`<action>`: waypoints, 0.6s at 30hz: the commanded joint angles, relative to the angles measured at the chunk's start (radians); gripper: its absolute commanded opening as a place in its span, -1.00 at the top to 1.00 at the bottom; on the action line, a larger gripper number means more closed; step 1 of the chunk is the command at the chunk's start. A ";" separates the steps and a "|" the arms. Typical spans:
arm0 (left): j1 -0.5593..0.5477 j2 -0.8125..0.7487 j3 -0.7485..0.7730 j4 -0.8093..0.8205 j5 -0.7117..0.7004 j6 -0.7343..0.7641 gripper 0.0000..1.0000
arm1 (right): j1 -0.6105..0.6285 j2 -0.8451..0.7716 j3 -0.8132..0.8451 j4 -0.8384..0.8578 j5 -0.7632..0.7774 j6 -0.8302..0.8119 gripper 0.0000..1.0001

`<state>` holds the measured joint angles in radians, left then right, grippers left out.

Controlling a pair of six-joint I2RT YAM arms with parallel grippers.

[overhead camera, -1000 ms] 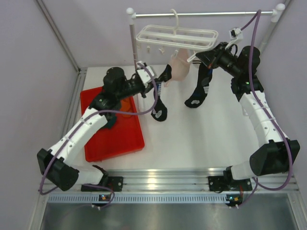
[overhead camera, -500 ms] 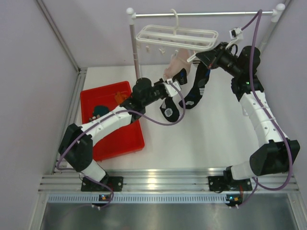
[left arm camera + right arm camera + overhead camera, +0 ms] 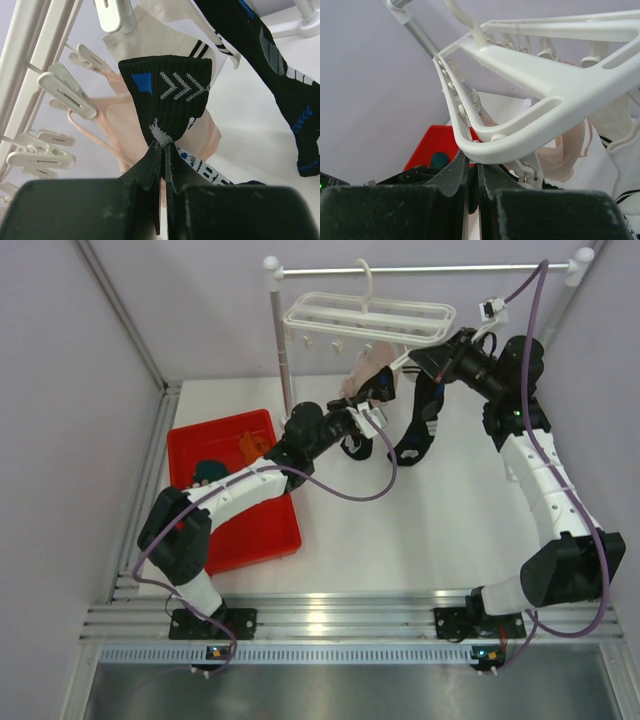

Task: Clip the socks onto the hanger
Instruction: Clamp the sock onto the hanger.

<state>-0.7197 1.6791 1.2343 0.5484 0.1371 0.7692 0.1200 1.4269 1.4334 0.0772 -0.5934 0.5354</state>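
The white hanger hangs by its hook from the metal rail. A black sock, a pale pink sock and a white striped sock dangle from it. My left gripper is shut on a second black sock with a blue patch and white chevrons. It holds the sock up just below the hanger's clips. My right gripper is shut, its tips against the underside of the hanger's end rim. An orange sock and a teal sock lie in the red tray.
The red tray sits on the table's left. The rail's white-topped post stands just left of the hanger. Grey walls close in the sides and the back.
My left arm has shifted a little right and down under the hanger, carrying the black sock. The right gripper has stayed at the hanger's end.
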 commanded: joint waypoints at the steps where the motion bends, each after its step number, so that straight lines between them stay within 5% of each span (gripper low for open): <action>1: -0.001 0.007 0.060 0.105 -0.019 0.013 1.00 | -0.014 -0.017 0.024 0.021 -0.020 0.001 1.00; 18: -0.003 0.042 0.148 0.097 -0.005 -0.002 1.00 | -0.014 -0.016 0.015 0.024 -0.023 0.005 1.00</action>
<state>-0.7200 1.7138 1.3281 0.5762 0.1261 0.7692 0.1184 1.4269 1.4334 0.0776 -0.5961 0.5354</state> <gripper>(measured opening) 0.028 0.031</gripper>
